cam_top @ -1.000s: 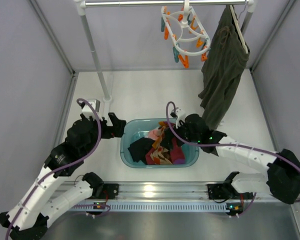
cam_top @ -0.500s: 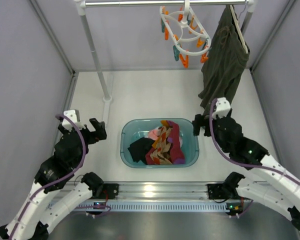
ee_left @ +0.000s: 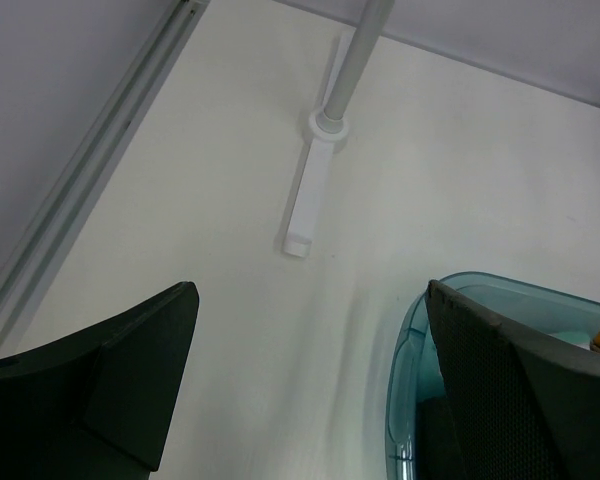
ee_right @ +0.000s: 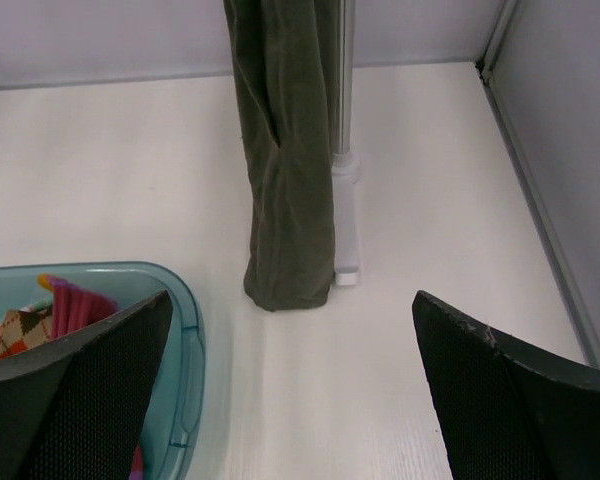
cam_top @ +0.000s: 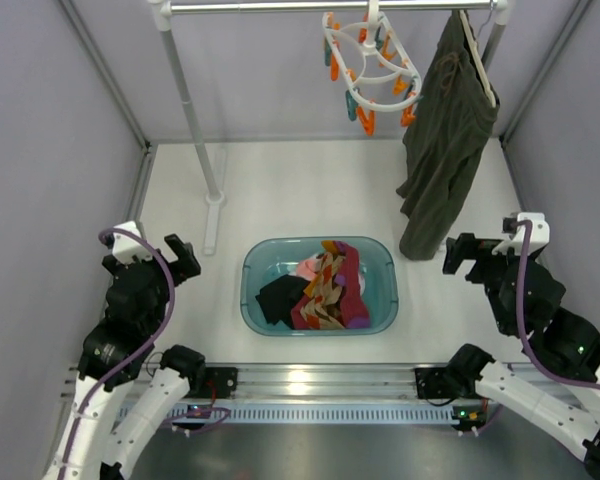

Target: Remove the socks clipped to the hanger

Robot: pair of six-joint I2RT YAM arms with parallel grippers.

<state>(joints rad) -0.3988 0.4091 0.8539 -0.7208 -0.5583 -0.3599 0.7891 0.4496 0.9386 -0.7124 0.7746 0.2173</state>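
The socks (cam_top: 320,290) lie heaped in a teal basin (cam_top: 255,262): black, pink, argyle and purple ones. The white ring hanger (cam_top: 370,62) hangs from the rail, and its orange and teal clips show no sock. My left gripper (cam_top: 152,258) is open left of the basin, with nothing between its fingers (ee_left: 310,290). To the basin's right my right gripper (cam_top: 485,255) is also open and empty (ee_right: 292,300). The right wrist view catches an argyle and a purple sock (ee_right: 55,312) inside the basin rim (ee_right: 185,330). The left wrist view shows the basin's edge (ee_left: 408,370).
A dark olive garment (cam_top: 445,130) hangs on a pale hanger at the rail's right end, reaching the floor (ee_right: 285,150). The rack's left post (cam_top: 192,110) stands on a white foot (ee_left: 310,200). Its right foot (ee_right: 346,225) sits behind the garment. Grey walls close in both sides.
Both arms drew back from the basin. The right gripper left the sock pile and swung far right. The left gripper pulled away to the left.
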